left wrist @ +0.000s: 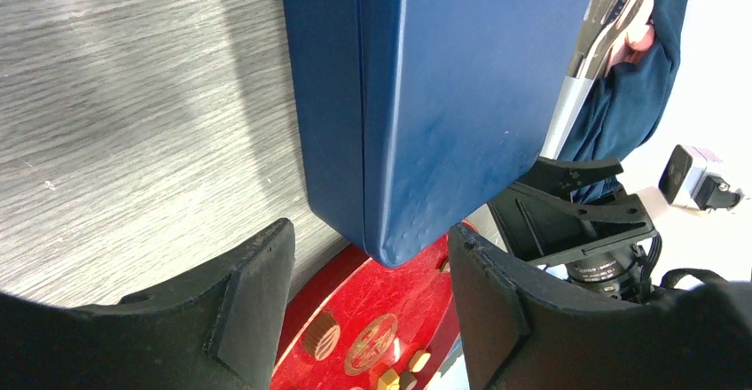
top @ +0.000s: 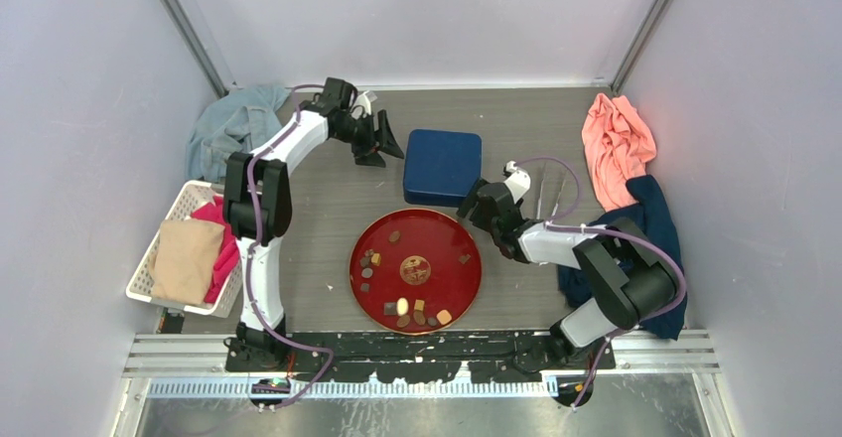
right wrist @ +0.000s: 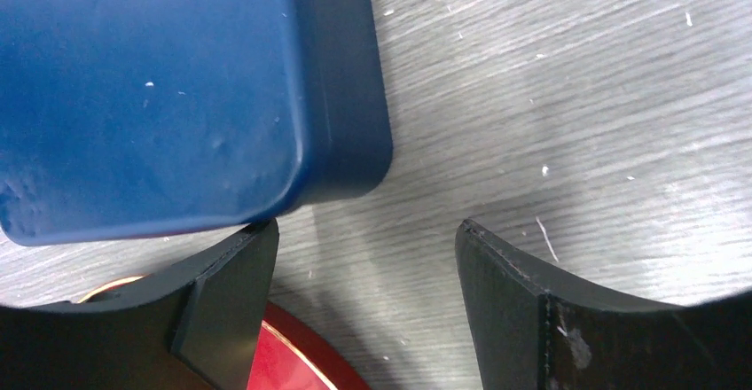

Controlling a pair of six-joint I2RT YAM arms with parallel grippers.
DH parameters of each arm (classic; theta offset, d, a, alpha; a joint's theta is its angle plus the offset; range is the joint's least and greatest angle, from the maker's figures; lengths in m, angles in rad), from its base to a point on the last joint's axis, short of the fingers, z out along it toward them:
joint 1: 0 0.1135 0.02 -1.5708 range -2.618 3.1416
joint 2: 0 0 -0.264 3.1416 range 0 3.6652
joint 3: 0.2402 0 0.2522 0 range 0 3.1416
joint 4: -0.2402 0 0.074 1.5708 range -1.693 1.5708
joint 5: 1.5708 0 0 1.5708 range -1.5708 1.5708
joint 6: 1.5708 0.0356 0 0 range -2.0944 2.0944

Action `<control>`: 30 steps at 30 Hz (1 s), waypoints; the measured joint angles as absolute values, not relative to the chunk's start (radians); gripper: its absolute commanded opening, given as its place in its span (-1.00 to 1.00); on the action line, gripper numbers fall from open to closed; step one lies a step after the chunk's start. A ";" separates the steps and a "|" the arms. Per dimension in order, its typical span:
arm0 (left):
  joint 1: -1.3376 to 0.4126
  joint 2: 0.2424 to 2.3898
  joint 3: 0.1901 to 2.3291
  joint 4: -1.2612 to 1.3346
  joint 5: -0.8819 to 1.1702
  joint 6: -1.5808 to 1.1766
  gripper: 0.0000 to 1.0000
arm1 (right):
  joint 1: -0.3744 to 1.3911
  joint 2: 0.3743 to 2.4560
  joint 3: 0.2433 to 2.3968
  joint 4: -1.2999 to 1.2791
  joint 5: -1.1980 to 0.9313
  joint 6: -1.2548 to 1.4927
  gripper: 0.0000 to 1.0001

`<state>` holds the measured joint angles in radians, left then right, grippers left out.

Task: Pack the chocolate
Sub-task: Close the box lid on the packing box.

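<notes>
With both arms' jaws apart and empty on either side of the shut blue box [top: 443, 166], one should brace it while the other lifts the lid [left wrist: 479, 80].

On your grey desk [top: 328, 199], a red plate [top: 452, 286] lies near the middle with a blue box [top: 443, 166] just beyond it. A white basket [top: 149, 258] sits left, a pale blue cloth [top: 233, 129] far left, a pink cloth [top: 618, 144] far right, and tongs [top: 549, 199] and a navy cloth [top: 655, 218] right.

Left arm [top: 260, 278], right arm [top: 556, 241]: white links, black joints, purple cables [top: 248, 288]; black wedge-shaped jaws
</notes>
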<state>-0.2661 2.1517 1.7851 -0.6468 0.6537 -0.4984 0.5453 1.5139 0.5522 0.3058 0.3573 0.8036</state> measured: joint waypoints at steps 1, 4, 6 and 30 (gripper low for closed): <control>-0.266 2.152 1.785 -0.647 0.654 -0.499 0.29 | 0.546 1.520 0.555 0.313 0.359 0.805 0.56; -0.264 2.152 1.785 -0.647 0.654 -0.499 0.28 | 0.546 1.542 0.573 0.323 0.358 0.808 0.56; -0.263 2.152 1.785 -0.647 0.654 -0.499 0.29 | 0.546 1.546 0.578 0.328 0.358 0.809 0.56; -0.260 2.152 1.790 -0.651 0.665 -0.502 0.26 | 0.544 1.402 0.651 0.242 0.396 0.749 0.42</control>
